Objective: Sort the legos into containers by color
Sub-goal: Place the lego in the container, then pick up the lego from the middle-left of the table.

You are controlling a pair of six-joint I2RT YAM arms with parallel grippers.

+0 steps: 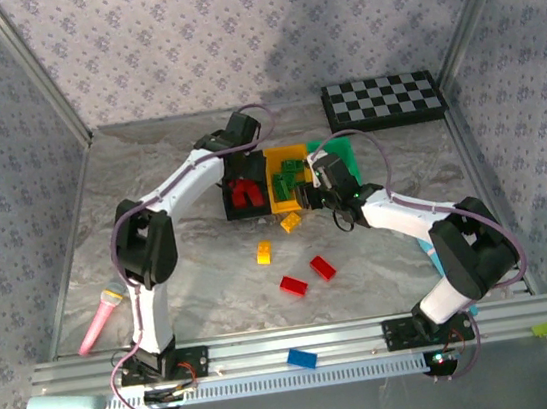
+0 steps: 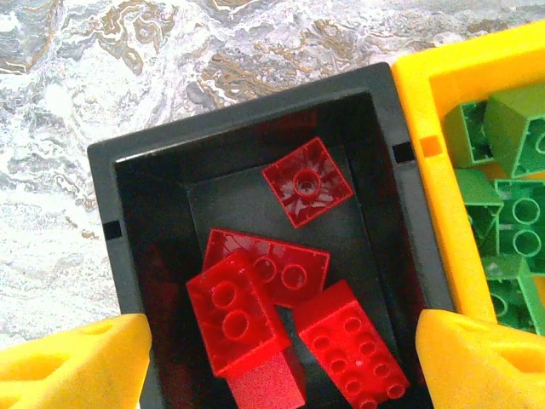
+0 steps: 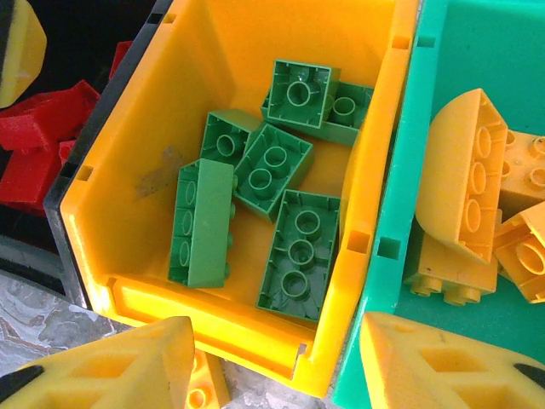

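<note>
Black bin (image 2: 102, 196): five red legos (image 2: 234, 315). Yellow bin (image 3: 238, 43): six green legos (image 3: 302, 251). Bench (image 1: 212, 273) at 6 o'clock: two red bricks (image 1: 293, 285), two yellow bricks (image 1: 264, 253). Left gripper (image 2: 283, 332), right gripper (image 3: 274, 332): apart, empty.

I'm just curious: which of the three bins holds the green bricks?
The middle, yellow-orange bin; the black bin holds red bricks, the green bin yellow bricks.

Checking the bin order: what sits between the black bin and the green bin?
The yellow bin, with green bricks inside it. This is clearest in the right wrist view.
</note>
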